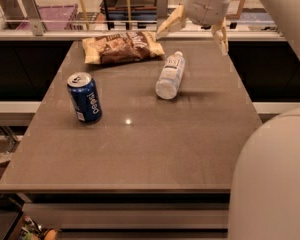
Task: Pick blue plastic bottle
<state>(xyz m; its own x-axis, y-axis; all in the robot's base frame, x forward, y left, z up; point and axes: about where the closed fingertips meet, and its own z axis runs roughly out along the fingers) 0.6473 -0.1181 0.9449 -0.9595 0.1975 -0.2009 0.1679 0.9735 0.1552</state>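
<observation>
Brown table (140, 154) fills most of view. My gripper (194, 33) hangs over its far right part, fingers (166, 26) splayed wide, nothing between them. Chip bag (122, 47) lies flat at far edge. Blue plastic bottle (170, 75) lies on side near bag's right end, below gripper, not touching it, cap pointing away. Blue can (84, 97) upright at left, well apart from bottle

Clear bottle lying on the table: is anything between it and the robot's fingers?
Nothing visible. The gripper, fingers open, hangs above and just beyond the small clear plastic bottle; the brown chip bag lies off to its side.
</observation>
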